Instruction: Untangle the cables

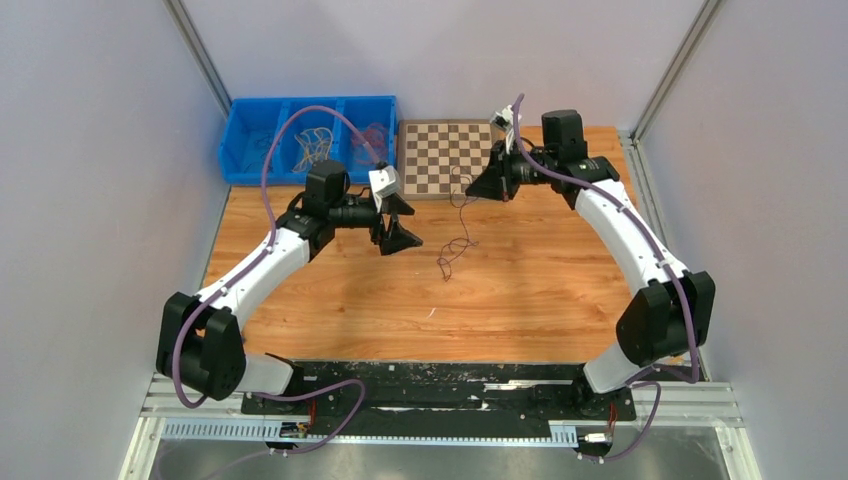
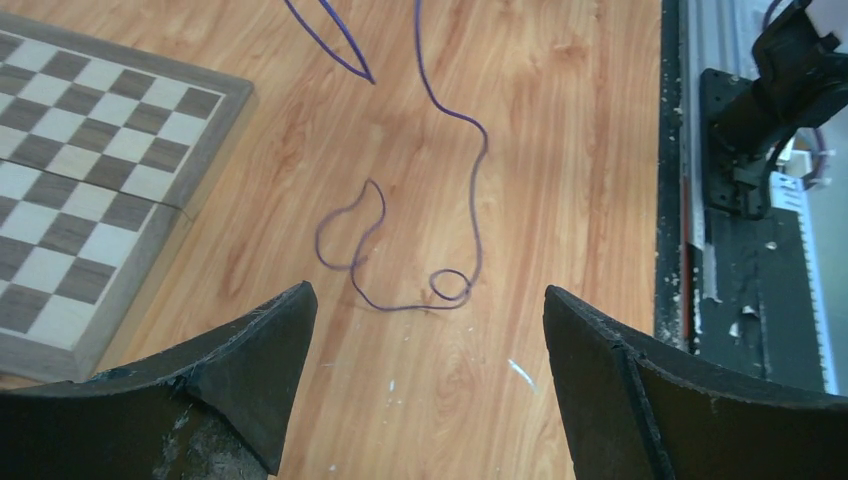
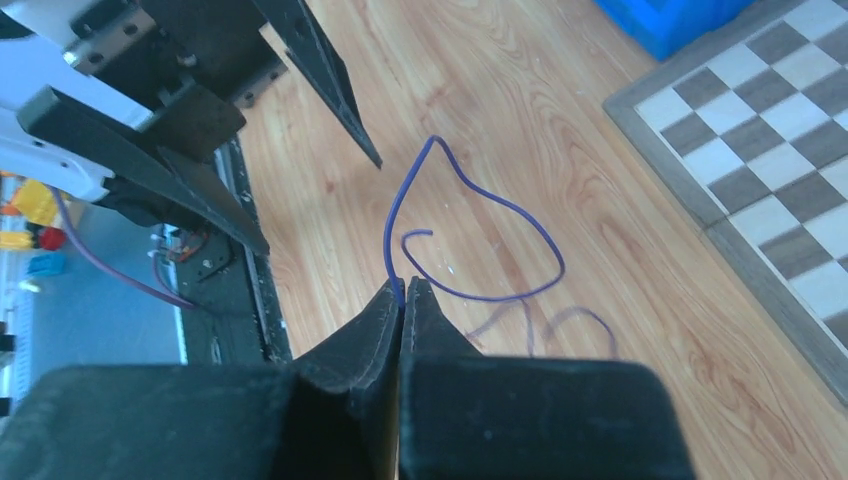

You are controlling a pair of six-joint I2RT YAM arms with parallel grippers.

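Across the room's middle stood the wooden table (image 1: 520, 300), and from its near edge the two white arms curved inward toward each other, the left arm (image 1: 260, 275) bending right and the right arm (image 1: 625, 225) bending left. At the far left corner sat a blue bin (image 1: 236, 128) with three compartments; whitish wires (image 1: 315, 145) lay bundled in the middle one and reddish wires (image 1: 375, 132) in the right one, while what lay in the left one was too faint for me to make out. Just beside the bin lay a chessboard (image 1: 445, 155), flat on the wood. The left gripper (image 1: 398, 222) hung over the table near the board's front left corner, its two fingers spread wide apart with nothing between them. The right gripper (image 1: 490, 183) was over the board's near edge, its fingers pressed tight together partway along a thin purple cable (image 1: 455, 250). From that pinch the cable dropped to the table and lay in loose loops on the bare wood between the two grippers, just in front of the chessboard and touching neither the board nor the left fingers
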